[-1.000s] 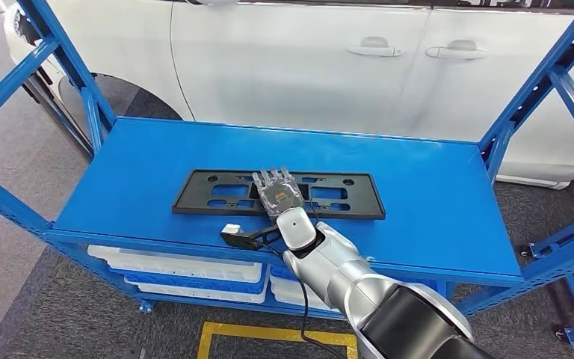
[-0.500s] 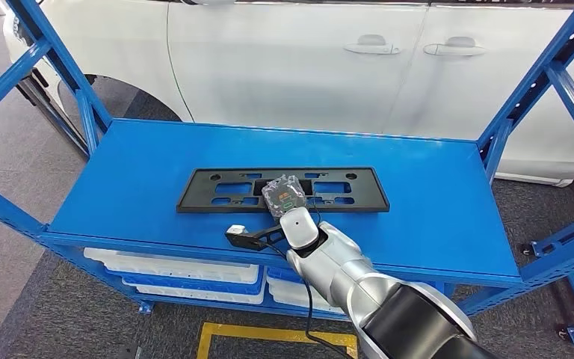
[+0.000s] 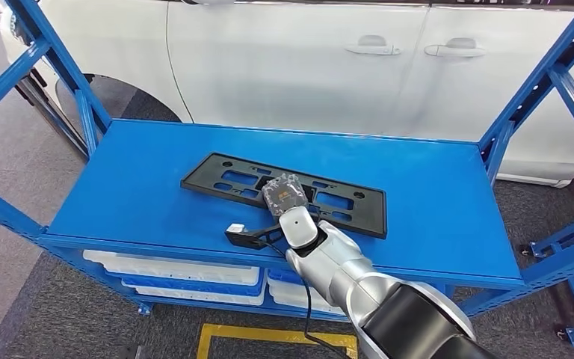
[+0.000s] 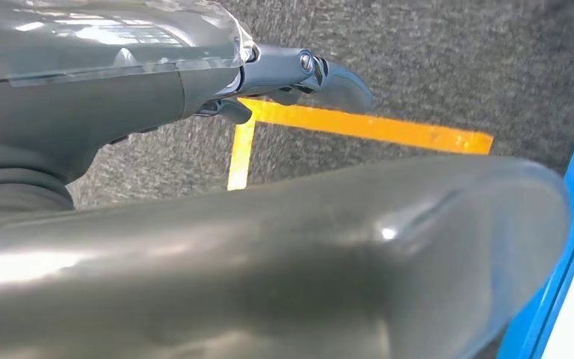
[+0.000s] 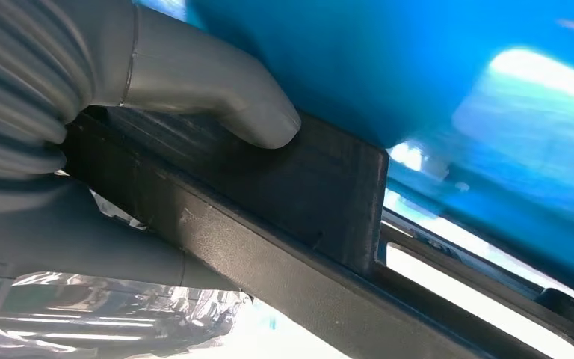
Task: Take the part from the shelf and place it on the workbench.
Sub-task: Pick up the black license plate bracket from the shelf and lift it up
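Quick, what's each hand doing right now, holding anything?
Left hand: open and empty.
Right hand: grips the black plastic frame on the blue shelf.

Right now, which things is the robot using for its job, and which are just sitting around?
For the job:
- black part, lying on the shelf
- right hand, holding the part at its middle
- blue shelf

Just sitting around:
- white car behind the shelf
- white trays under the shelf
- yellow floor tape

car: white car point(image 3: 306, 67) behind shelf frame
bins: white trays point(image 3: 172, 271) on lower level
floor: yellow tape point(image 3: 269, 333); grey carpet point(image 3: 67, 329)
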### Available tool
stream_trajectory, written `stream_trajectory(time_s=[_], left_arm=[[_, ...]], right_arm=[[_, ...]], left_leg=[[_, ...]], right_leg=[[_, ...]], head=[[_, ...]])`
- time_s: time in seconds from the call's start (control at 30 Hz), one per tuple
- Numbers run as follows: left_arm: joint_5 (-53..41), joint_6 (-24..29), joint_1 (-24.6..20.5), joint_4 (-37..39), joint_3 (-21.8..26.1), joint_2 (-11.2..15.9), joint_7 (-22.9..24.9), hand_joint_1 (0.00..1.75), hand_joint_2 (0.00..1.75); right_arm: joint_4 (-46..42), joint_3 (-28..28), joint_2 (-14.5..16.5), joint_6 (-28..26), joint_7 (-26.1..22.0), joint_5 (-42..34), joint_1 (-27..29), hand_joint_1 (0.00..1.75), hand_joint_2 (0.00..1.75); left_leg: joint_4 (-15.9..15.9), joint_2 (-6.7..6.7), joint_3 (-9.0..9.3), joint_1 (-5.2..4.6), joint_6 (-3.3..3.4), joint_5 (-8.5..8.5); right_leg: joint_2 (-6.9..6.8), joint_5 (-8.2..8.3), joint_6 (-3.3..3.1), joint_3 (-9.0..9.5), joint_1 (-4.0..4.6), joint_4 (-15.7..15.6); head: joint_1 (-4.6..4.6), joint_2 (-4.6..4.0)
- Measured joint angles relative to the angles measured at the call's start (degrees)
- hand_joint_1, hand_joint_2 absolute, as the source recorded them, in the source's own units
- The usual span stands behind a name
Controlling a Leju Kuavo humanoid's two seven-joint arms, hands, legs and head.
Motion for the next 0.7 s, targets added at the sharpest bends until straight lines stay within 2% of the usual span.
stream_trajectory(time_s=[0.07,0.17,0.2,0.23,0.27,0.3,0.37,0.4,0.43,0.5,0.57,0.6,0.67,0.7], left_arm=[[-0.05,0.01,-0.09,0.0,-0.01,-0.01,-0.2,0.0,0.0],[-0.08,0.02,-0.13,0.0,-0.02,-0.01,-0.31,0.0,0.0],[-0.08,0.02,-0.08,0.0,-0.02,-0.01,-0.31,0.0,0.0],[-0.08,0.02,-0.04,0.0,-0.02,-0.02,-0.31,0.0,0.0],[-0.08,0.01,-0.03,0.0,-0.02,-0.04,-0.31,0.0,0.0],[-0.08,0.0,-0.03,0.0,-0.03,-0.08,-0.31,0.0,0.0],[-0.08,-0.03,-0.07,0.0,-0.03,-0.13,-0.34,0.0,0.87],[-0.08,-0.04,-0.08,0.0,-0.03,-0.13,-0.44,0.0,1.31],[-0.06,-0.04,-0.08,0.0,-0.02,-0.12,-0.6,0.0,1.75],[0.03,-0.03,-0.08,0.0,-0.02,-0.1,-1.14,0.0,1.75],[0.15,0.17,-0.14,0.0,-0.02,-0.11,-1.5,0.0,1.75],[0.27,0.28,-0.18,0.0,-0.02,-0.13,-1.58,0.0,1.75],[0.51,0.09,-0.21,0.0,-0.02,-0.18,-1.87,0.0,1.75],[0.63,-0.14,-0.22,0.0,-0.02,-0.18,-2.24,0.0,1.75]], right_arm=[[0.0,-0.16,-0.04,-0.01,-0.02,0.0,-0.06,1.62,1.75],[0.07,-0.36,-0.14,-0.01,-0.04,0.01,0.18,1.62,1.75],[0.1,-0.4,-0.18,-0.01,-0.04,0.01,0.28,1.62,1.75],[0.11,-0.42,-0.21,-0.02,-0.04,0.02,0.32,1.62,1.75],[0.12,-0.43,-0.24,-0.03,-0.04,0.02,0.3,1.62,1.75],[0.11,-0.44,-0.25,-0.04,-0.04,0.02,0.24,1.63,1.75],[0.1,-0.49,-0.25,-0.05,-0.04,0.03,0.12,1.64,1.75],[0.1,-0.51,-0.26,-0.08,-0.05,0.05,0.08,1.64,1.75],[0.09,-0.53,-0.26,-0.11,-0.05,0.08,0.04,1.64,1.75],[0.08,-0.56,-0.26,-0.19,-0.06,0.2,-0.09,1.64,1.75],[0.05,-0.63,-0.25,-0.32,-0.07,0.31,-0.28,1.64,1.75],[0.04,-0.68,-0.24,-0.5,-0.13,0.34,-0.35,1.64,1.75],[0.04,-0.78,-0.24,-1.19,-0.36,0.4,-0.42,1.64,1.75],[0.02,-0.83,-0.23,-1.82,-0.51,0.47,-0.43,1.64,1.75]], left_leg=[[-0.55,0.09,0.28,0.31,0.67,0.32],[-0.63,0.14,0.25,0.32,1.03,0.37],[-0.58,0.12,0.24,0.31,1.03,0.35],[-0.5,0.08,0.26,0.31,0.98,0.29],[-0.36,0.03,0.32,0.33,0.9,0.18],[-0.15,-0.02,0.38,0.34,0.75,0.01],[0.42,-0.12,0.25,0.15,0.26,-0.42],[0.63,-0.14,0.13,0.06,-0.03,-0.56],[0.71,-0.14,0.04,0.03,-0.36,-0.63],[0.75,-0.13,0.06,0.22,-1.0,-0.78],[2.87,-0.08,-0.79,0.36,-1.62,-2.35],[5.82,-0.06,-2.1,0.45,-1.89,-4.0],[13.74,-0.04,-5.82,0.56,-2.31,-7.49],[16.67,-0.04,-7.33,0.6,-2.4,-8.23]], right_leg=[[-0.04,-1.94,0.62,-1.15,-0.03,2.79],[-0.07,-7.33,1.26,-6.74,-0.37,14.48],[-0.07,-7.87,1.41,-8.09,-0.49,17.08],[-0.09,-7.18,1.5,-8.27,-0.61,17.25],[-0.13,-5.4,1.51,-7.13,-0.73,14.73],[-0.17,-3.13,1.44,-5.11,-0.83,10.52],[-0.24,-0.31,1.04,-1.53,-0.81,2.91],[-0.24,0.08,0.75,-0.78,-0.71,1.17],[-0.21,-0.07,0.4,-0.67,-0.54,0.74],[-0.19,0.09,-0.33,-0.62,-0.51,0.52],[-0.26,0.31,-0.99,-0.36,-0.73,0.08],[-0.31,0.38,-1.2,-0.27,-0.8,-0.06],[-0.31,0.41,-1.38,-0.3,-0.7,-0.07],[-0.29,0.4,-1.38,-0.3,-0.62,-0.05]], head=[[0.01,0.0],[0.01,0.0],[0.01,0.0],[0.01,0.0],[0.01,0.0],[0.01,0.0],[0.01,0.0],[0.01,0.0],[0.0,0.0],[0.0,0.0],[0.0,0.0],[0.0,0.0],[0.0,0.0],[0.0,0.0]])
